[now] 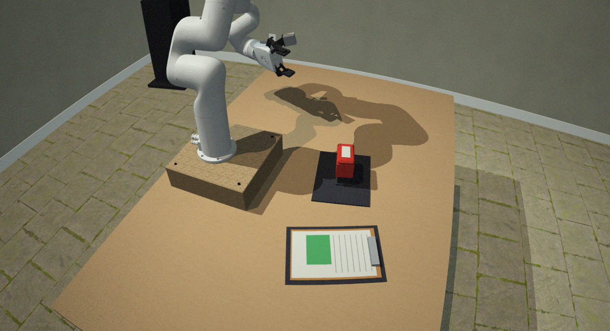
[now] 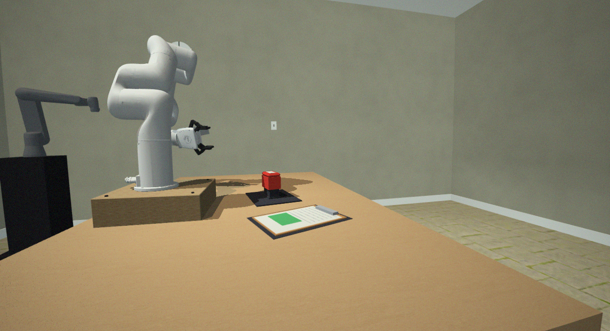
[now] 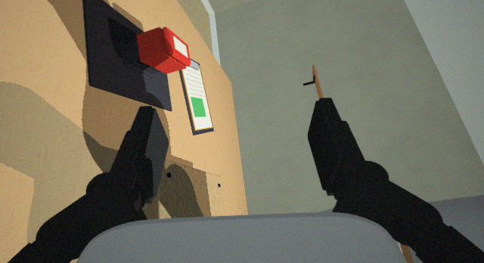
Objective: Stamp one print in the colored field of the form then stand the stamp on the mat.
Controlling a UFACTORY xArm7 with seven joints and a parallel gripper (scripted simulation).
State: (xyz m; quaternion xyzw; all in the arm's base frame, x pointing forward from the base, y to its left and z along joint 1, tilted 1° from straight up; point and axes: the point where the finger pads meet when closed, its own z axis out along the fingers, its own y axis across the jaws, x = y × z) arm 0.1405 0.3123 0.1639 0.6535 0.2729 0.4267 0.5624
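The red stamp (image 1: 344, 160) with a white label on top stands upright near the middle of the black mat (image 1: 341, 178). It also shows in the exterior view (image 2: 270, 180) and in the wrist view (image 3: 163, 50). The form (image 1: 334, 254) lies on a clipboard in front of the mat, with a green field (image 1: 318, 249) at its left end; no dark mark shows on it. My gripper (image 1: 283, 55) is open and empty, high in the air behind the mat, far from the stamp. It also shows in the side view (image 2: 204, 137) and in the wrist view (image 3: 234, 108).
The arm stands on a wooden block (image 1: 226, 169) left of the mat. A black pedestal (image 1: 164, 35) with a grey arm stands on the floor behind the table. The clipboard has a grey clip (image 1: 373, 249) at its right end.
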